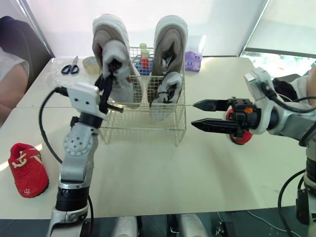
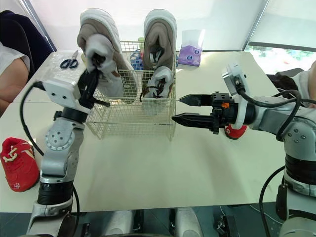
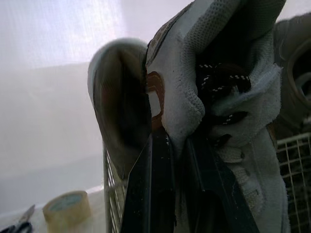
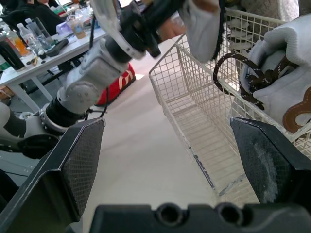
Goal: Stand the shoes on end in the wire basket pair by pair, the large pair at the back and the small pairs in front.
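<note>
1. We look down on a pale beige table with bright white blinds behind it; a person sits at the far left edge.
2. A white wire basket stands at the far centre of the table.
3. Two large grey-beige shoes stand on end along the basket's far side, one left and one right.
4. In front of the right one, a small pale grey shoe stands upright inside the basket.
5. The left gripper is clenched on a second small pale grey shoe, holding it upright at the basket's left front, just ahead of the left large shoe. We cannot tell whether it touches the basket floor.
6. The right gripper hangs released, jaws spread, just right of the basket.
7. One small red shoe lies at the near left of the table; another red shoe sits behind the right gripper.
8. Blue-handled scissors, a tape roll and a purple tissue pack lie on the far side.
</note>
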Robot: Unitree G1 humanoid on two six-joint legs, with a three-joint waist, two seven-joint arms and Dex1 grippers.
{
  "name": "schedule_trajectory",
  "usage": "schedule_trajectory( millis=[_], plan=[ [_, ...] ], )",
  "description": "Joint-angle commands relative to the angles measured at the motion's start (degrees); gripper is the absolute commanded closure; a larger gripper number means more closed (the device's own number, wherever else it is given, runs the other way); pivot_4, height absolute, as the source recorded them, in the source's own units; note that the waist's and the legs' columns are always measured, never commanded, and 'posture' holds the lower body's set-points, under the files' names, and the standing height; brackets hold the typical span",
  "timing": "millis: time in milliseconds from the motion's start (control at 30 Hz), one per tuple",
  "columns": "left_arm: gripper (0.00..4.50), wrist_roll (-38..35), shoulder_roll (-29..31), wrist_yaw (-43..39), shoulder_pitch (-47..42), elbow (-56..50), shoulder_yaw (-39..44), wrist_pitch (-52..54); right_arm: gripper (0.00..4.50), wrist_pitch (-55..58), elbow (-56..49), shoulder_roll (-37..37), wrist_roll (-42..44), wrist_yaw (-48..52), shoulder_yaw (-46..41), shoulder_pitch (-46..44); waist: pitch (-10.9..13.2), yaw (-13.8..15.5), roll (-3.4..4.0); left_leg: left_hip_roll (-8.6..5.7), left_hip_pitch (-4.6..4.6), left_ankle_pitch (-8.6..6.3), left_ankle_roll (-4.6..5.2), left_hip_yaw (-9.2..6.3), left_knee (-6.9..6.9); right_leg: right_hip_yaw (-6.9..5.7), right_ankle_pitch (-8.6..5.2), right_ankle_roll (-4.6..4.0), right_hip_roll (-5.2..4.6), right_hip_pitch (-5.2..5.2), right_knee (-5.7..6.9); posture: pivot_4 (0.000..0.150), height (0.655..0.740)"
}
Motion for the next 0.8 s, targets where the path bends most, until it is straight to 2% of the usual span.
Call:
schedule_trajectory(
  millis=[33,233,367,500,667,800],
  plan=[
    [4.46,0.6,-0.5,-0.6,0.9,0.8,-0.4,-0.6,0.00,-1.5,-1.1,0.4,1.3,-1.0,-2.0,0.0,0.0,0.0,-0.01,0.00,-0.01,0.00,0.00,0.00,0.00,0.00,0.00,0.00,0.00,0.00,-0.02,0.150,0.7400],
    [4.46,-0.2,-1.4,-0.6,2.1,-0.7,0.0,0.4,0.00,-3.1,-0.7,1.3,0.4,-1.2,-0.9,0.3,0.0,-0.1,-0.01,0.01,-0.05,0.00,0.01,0.00,-0.02,0.00,0.00,0.01,0.00,-0.02,-0.06,0.150,0.7400],
    [2.93,-1.4,-1.8,-0.2,3.2,-3.8,1.1,2.3,0.00,-4.2,-0.3,1.9,-0.2,-0.8,0.3,0.2,0.0,-0.1,-0.01,0.02,-0.05,-0.01,0.01,0.00,-0.02,0.00,-0.01,0.01,0.00,-0.02,-0.08,0.150,0.7400],
    [0.86,-5.8,-1.4,0.5,5.1,-10.5,3.9,8.9,0.00,-5.0,-0.3,1.9,-0.8,-0.1,1.3,0.5,0.0,-0.1,-0.01,0.04,-0.07,-0.01,0.01,0.00,-0.04,0.00,-0.01,0.01,0.01,-0.04,-0.10,0.150,0.7400],
    [0.86,-13.2,1.8,0.6,8.7,-23.2,7.8,21.5,0.00,-5.5,0.3,1.7,-1.9,1.5,2.6,0.7,0.0,-0.1,-0.01,0.06,-0.09,-0.01,0.00,-0.01,-0.06,0.00,-0.01,0.02,0.02,-0.06,-0.13,0.150,0.7400],
    [0.86,-22.2,6.1,0.0,13.1,-31.5,13.0,31.3,0.00,-6.4,1.9,1.0,-3.7,3.3,3.9,0.4,0.0,-0.2,0.00,0.06,-0.09,-0.01,0.00,-0.01,-0.06,0.00,-0.02,0.01,0.03,-0.05,-0.17,0.150,0.7400]
  ],
)
